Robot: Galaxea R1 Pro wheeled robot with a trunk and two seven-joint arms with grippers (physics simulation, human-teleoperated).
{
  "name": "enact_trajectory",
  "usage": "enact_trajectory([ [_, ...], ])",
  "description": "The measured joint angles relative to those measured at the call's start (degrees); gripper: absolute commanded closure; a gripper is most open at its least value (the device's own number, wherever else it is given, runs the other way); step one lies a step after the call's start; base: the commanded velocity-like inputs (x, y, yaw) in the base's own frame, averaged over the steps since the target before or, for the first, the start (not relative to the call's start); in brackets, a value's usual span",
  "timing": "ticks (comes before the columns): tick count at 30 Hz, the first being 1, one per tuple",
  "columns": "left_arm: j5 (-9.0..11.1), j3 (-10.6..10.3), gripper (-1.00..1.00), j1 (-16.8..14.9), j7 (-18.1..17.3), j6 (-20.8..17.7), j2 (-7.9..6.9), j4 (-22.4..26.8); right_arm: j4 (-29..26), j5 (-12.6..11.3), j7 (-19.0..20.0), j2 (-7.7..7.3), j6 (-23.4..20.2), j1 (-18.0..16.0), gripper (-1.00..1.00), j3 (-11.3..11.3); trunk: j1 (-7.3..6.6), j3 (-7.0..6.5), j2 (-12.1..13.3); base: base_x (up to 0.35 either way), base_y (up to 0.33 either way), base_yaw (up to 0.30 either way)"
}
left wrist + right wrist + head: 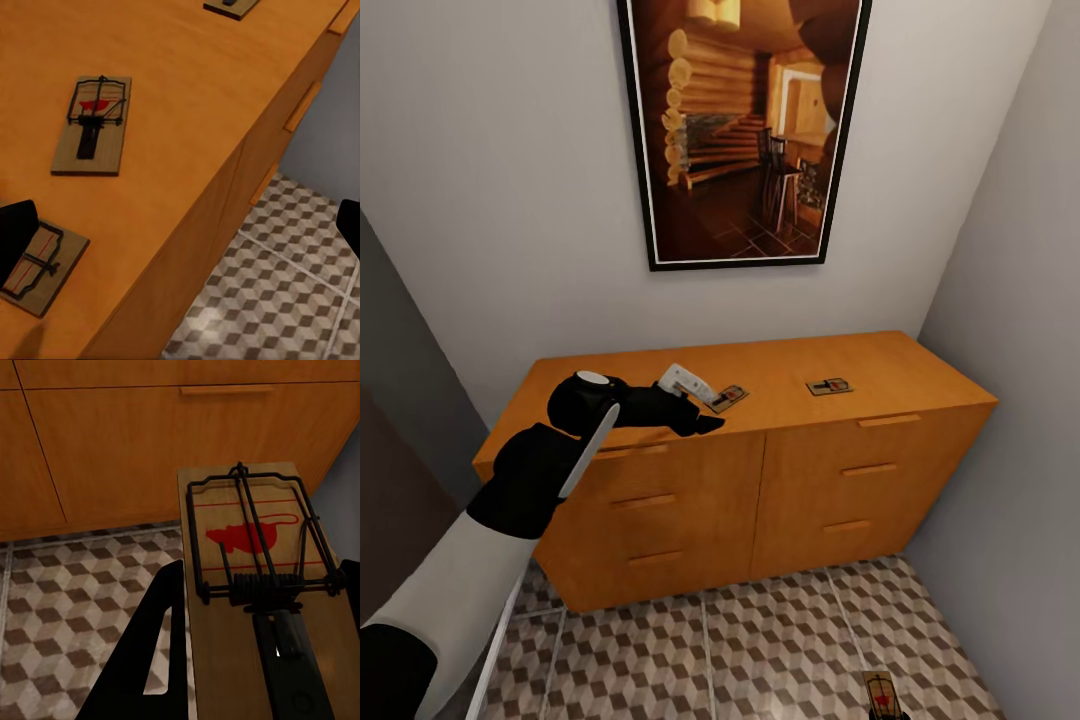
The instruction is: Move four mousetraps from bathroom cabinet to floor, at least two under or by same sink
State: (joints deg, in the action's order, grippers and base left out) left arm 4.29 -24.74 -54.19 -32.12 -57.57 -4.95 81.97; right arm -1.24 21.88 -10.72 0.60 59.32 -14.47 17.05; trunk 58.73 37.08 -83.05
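Note:
The orange-brown cabinet [810, 470] stands against the wall with three mousetraps on its top. One mousetrap [829, 386] lies right of the middle, a second [729, 397] near the middle, and a third [685, 381] under my left gripper [695, 410]. In the left wrist view that gripper [183, 232] is open over the cabinet's front edge, one finger [15, 236] overlapping the near mousetrap [37, 266], another mousetrap [94, 124] further on. My right gripper [255, 660] is shut on a fourth mousetrap [255, 577], low over the bathroom floor [760, 650]. The sink is out of view.
A framed picture [745, 130] hangs above the cabinet. Grey walls close in on both sides, the right one [1020, 350] tight against the cabinet's end. Patterned tiles [67, 592] run in front of the drawers.

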Motion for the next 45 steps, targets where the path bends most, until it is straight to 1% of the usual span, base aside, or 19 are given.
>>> enact_trajectory([
  [7,0.02,0.05,-1.00,-0.01,-0.15,-0.05,-0.31,0.09,0.00,0.00,0.00,0.00,0.00,0.00,1.00,0.00,0.00,0.00,0.00,0.000,0.000,0.000],
  [13,0.00,0.20,-1.00,-0.01,-0.17,-0.11,-0.60,1.38,0.00,0.00,0.00,0.00,0.00,0.00,1.00,0.00,0.00,0.00,0.00,0.000,0.000,0.000],
  [17,-0.04,0.43,-1.00,0.01,-0.18,-0.23,-2.09,3.24,0.00,0.00,0.00,0.00,0.00,0.00,1.00,0.00,0.00,0.00,0.00,0.000,0.000,0.000],
  [18,-0.02,0.47,-1.00,0.01,-0.18,-0.30,-2.77,3.71,0.00,0.00,0.00,0.00,0.00,0.00,1.00,0.00,0.00,0.00,0.00,0.000,0.000,0.000],
  [22,0.04,0.46,-1.00,0.02,-0.19,-0.42,-4.02,4.12,0.00,0.00,0.00,0.00,0.00,0.00,1.00,0.00,0.00,0.00,0.00,0.000,0.000,0.000],
  [26,0.10,0.40,-1.00,0.00,-0.19,-0.47,-4.84,4.14,0.00,0.00,0.00,0.01,0.00,0.00,1.00,0.00,0.00,0.00,0.00,0.000,0.000,0.000],
  [30,0.14,0.32,-1.00,0.02,-0.19,-0.45,-5.20,4.06,0.00,0.00,0.00,0.00,0.00,0.00,1.00,0.00,0.00,0.00,0.00,0.000,0.000,0.000],
  [36,0.17,0.17,-1.00,0.01,-0.20,-0.43,-5.34,3.96,0.00,0.01,0.00,0.06,0.00,0.00,1.00,-0.05,0.00,0.00,0.00,0.012,0.000,0.000],
  [45,0.18,-0.03,-1.00,-0.02,-0.20,-0.41,-5.32,3.58,0.00,-0.01,0.00,0.03,0.00,0.00,1.00,-0.02,-0.02,0.29,0.00,0.173,0.000,0.000],
])
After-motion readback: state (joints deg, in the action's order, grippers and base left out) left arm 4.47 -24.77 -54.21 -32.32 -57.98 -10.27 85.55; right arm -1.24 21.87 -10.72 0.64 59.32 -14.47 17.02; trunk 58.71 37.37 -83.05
